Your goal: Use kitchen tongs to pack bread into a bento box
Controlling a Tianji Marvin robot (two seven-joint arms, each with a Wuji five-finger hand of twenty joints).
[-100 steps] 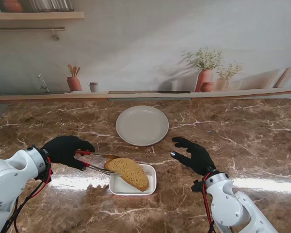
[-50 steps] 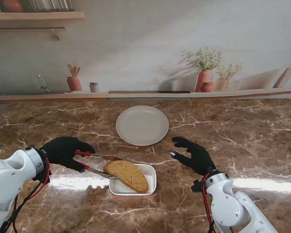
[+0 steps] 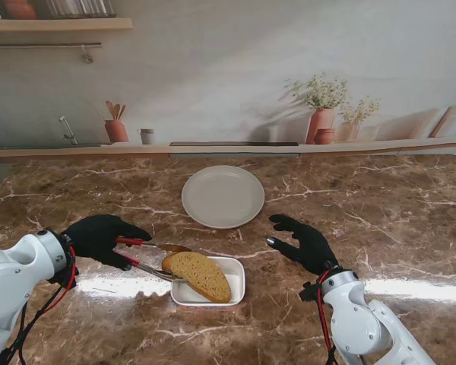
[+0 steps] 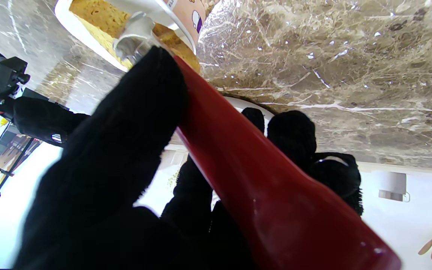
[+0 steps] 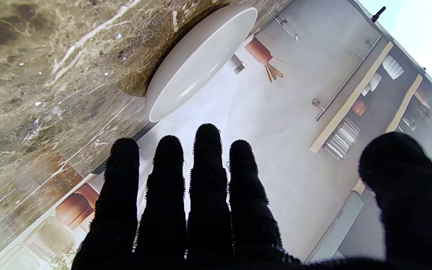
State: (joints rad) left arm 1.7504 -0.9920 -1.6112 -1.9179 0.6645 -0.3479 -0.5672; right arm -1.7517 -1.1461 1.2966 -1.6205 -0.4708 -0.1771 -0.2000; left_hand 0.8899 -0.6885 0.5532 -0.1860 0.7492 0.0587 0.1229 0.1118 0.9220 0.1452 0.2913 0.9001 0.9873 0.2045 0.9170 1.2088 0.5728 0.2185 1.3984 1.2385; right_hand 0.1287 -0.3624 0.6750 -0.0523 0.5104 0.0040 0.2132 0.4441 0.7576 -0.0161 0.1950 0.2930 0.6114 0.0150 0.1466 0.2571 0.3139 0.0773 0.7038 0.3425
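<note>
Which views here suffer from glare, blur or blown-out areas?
Stand view: sharp, with bright glare streaks on the table near each arm. Left wrist view: the left hand and red tongs fill the frame, soft from closeness; the background is blown out. Right wrist view: the right hand is a dark silhouette, and the plate looks pale.

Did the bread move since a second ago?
Yes. The bread, pinched in the tongs by the left hand, sank a little deeper into the bento box. The right hand, open, and the plate stayed put.
</note>
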